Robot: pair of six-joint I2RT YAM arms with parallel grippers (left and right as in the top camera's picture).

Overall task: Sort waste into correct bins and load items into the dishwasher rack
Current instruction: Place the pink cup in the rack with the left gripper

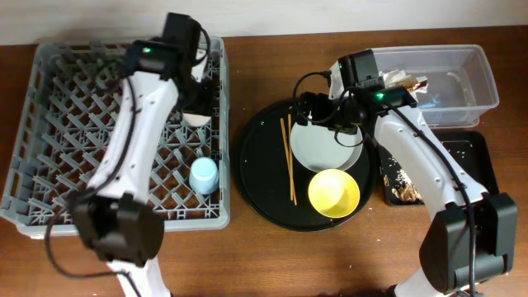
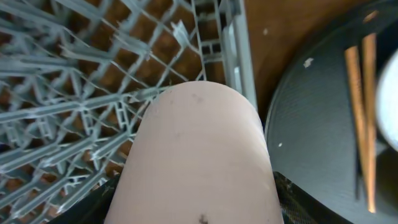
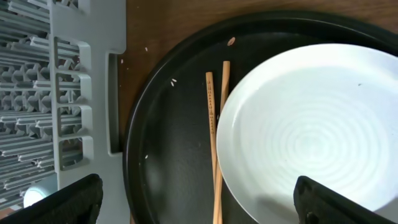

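My left gripper [image 1: 196, 101] is shut on the small pink cup [image 1: 196, 118] over the right edge of the grey dishwasher rack [image 1: 49, 165]. The cup fills the lower middle of the left wrist view [image 2: 199, 143], with the fingers showing on either side. A small blue cup [image 1: 204, 175] stands in the rack. My right gripper [image 1: 318, 111] is open and empty above the plate [image 1: 326, 144] and the chopsticks [image 1: 289, 161]. Both show in the right wrist view, plate [image 3: 311, 124] and chopsticks [image 3: 216, 137], between my open fingers [image 3: 199, 205]. The yellow bowl [image 1: 334, 192] sits in front of the plate.
Plate, bowl and chopsticks lie on a round black tray [image 1: 256, 165]. A clear tub [image 1: 478, 74] at the back right holds crumpled paper [image 1: 412, 82]. A black rectangular tray [image 1: 470, 157] holds food scraps [image 1: 400, 186].
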